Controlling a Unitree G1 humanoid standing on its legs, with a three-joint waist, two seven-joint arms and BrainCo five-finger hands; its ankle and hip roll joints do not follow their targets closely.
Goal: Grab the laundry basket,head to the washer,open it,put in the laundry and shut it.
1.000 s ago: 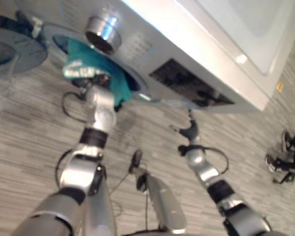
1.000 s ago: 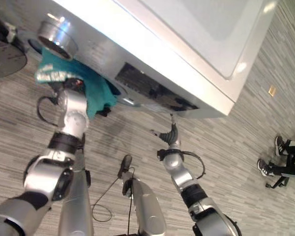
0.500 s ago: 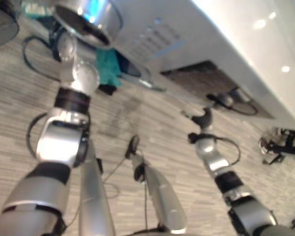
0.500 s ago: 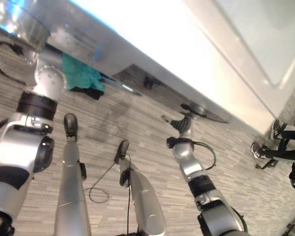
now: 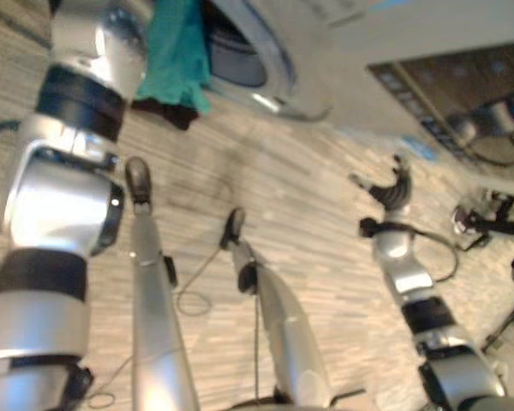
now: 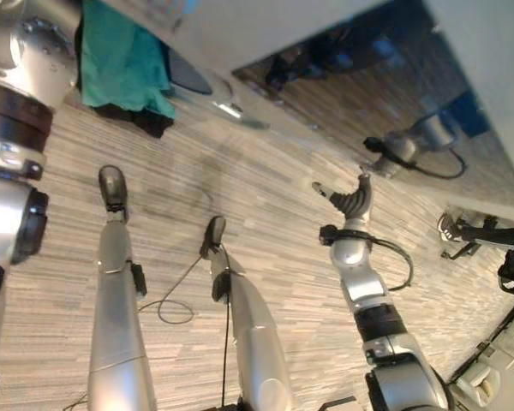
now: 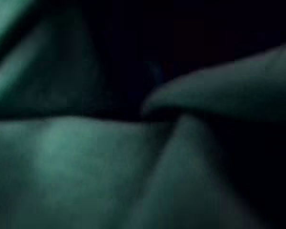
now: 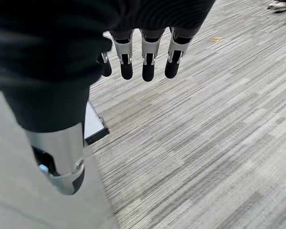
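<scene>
The washer point(image 5: 428, 34) spans the top of both eye views, its grey front tilted across the scene above the striped wood-look floor point(image 6: 265, 257). Its round port point(image 5: 240, 51) shows at the upper left, a dark opening ringed by a pale rim. The left arm reaches up along the left edge toward that port, and its hand is hidden from the eye views among the cloth there, so I cannot tell whether its fingers are open or closed. A teal cloth point(image 6: 120, 60) hangs at the port's mouth, draped down over the lower rim just beside the left arm, with a dark garment point(image 5: 167, 111) showing under its lower edge. The left wrist view looks at close, dim folds of the same teal cloth point(image 7: 76, 162), with darkness behind them. The right hand point(image 6: 353, 201) is held in the air well to the right of the port, below the washer's front and apart from it, holding nothing. Its fingers point(image 8: 148, 59) point out straight in a row over the floor, with the thumb point(image 8: 62, 169) set apart, so this hand is open.
</scene>
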